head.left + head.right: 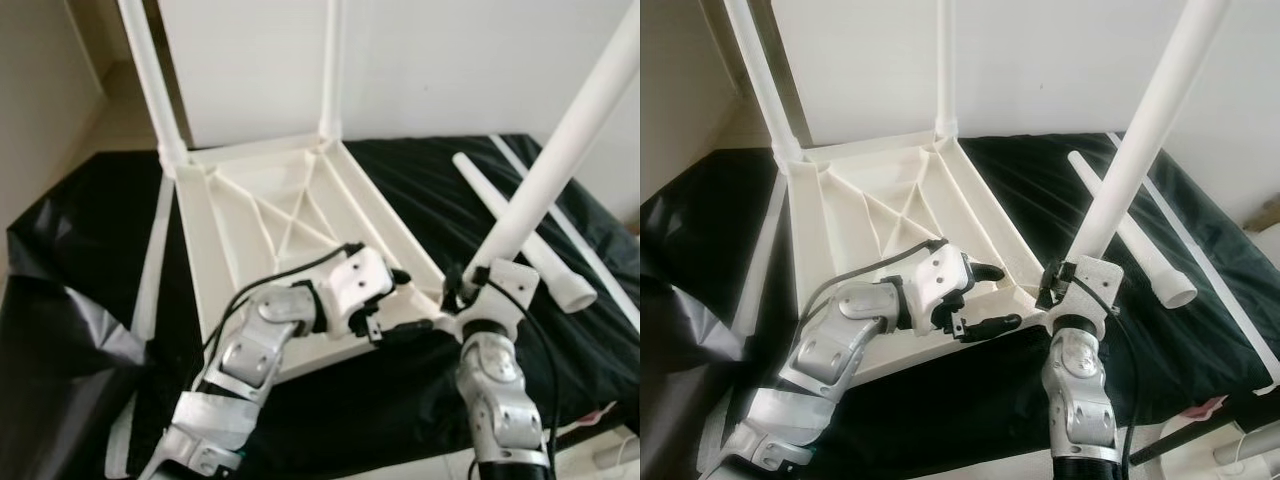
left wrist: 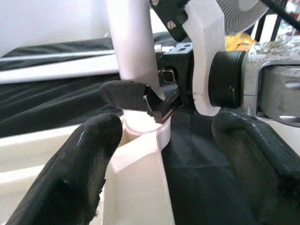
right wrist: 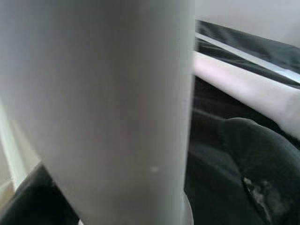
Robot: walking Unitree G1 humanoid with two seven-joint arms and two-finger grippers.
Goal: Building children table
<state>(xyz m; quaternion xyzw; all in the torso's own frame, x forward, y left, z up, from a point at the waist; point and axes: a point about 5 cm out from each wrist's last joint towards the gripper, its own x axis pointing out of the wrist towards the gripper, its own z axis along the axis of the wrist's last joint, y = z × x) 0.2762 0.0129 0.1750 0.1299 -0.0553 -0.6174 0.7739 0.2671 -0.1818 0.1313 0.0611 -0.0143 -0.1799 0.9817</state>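
Head views: upturned white tabletop (image 1: 300,230) on black sheeting (image 1: 90,250), two legs already socketed at far corners, loose leg (image 1: 520,235) lying well apart to the right. Right gripper (image 1: 1065,285) open around third leg (image 1: 1140,140) near its foot, tilted over near corner socket (image 2: 138,124) — apparently for seating. Left gripper (image 1: 395,305) with fingers spread, beside that corner, probably bracing the frame.

Left wrist: leg's end at the socket, right gripper's fingertip (image 2: 124,93) against it.

Right wrist: blurred white tube close up — grip not closed
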